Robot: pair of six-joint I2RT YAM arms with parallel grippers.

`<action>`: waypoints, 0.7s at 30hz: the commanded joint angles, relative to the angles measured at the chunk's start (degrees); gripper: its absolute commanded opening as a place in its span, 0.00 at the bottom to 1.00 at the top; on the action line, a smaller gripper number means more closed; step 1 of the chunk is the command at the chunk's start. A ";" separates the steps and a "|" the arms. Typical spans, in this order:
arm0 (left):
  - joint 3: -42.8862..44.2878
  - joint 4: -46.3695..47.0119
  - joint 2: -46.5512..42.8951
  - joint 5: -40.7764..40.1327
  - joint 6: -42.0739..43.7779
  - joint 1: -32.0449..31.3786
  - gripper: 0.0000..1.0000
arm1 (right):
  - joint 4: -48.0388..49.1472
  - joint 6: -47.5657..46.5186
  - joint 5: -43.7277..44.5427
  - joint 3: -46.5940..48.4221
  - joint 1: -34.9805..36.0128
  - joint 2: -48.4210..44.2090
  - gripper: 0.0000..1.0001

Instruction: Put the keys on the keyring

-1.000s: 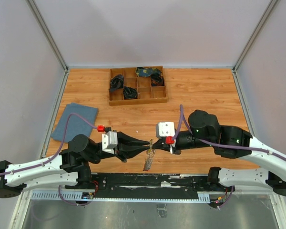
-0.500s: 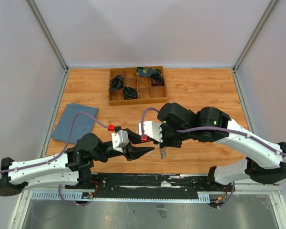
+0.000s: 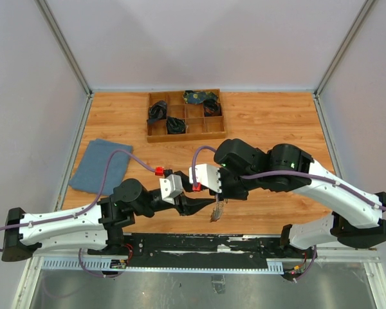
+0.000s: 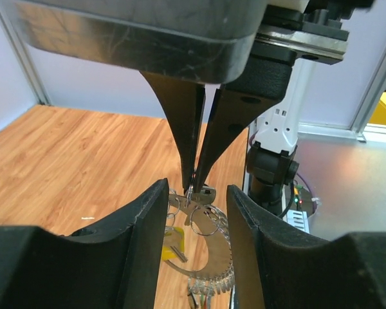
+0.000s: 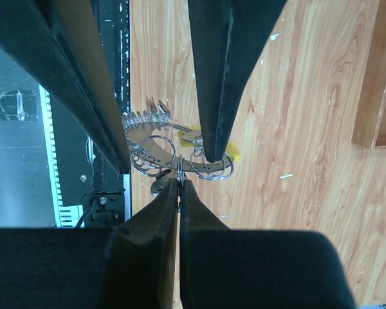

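Two grippers, one bunch.
My right gripper (image 5: 179, 187) clamps the keyring (image 5: 194, 168), keys (image 5: 143, 116) dangling; my left gripper (image 4: 197, 190) gapes around them.

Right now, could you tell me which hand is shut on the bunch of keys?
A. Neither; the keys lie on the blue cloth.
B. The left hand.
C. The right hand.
C: the right hand is pinched shut on the keys, while the left hand stands open on either side.

Fan of silvery keys (image 5: 143, 116) just beside thin round keyring (image 5: 153, 151)
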 commanded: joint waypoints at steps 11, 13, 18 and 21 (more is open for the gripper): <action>0.37 3.72 3.25 0.82 -0.51 -0.03 0.36 | 2.18 0.89 -0.83 1.43 1.68 -1.12 0.00; 0.54 3.62 3.44 0.33 -0.55 -0.03 0.29 | 2.49 0.87 -1.08 1.27 1.77 -1.24 0.00; 1.01 2.96 3.77 -0.10 -0.54 -0.03 0.24 | 3.20 0.88 -1.29 0.94 1.81 -1.53 0.00; 0.89 2.83 3.88 -0.53 -0.65 -0.05 0.29 | 3.51 0.89 -1.71 0.85 1.86 -1.82 0.00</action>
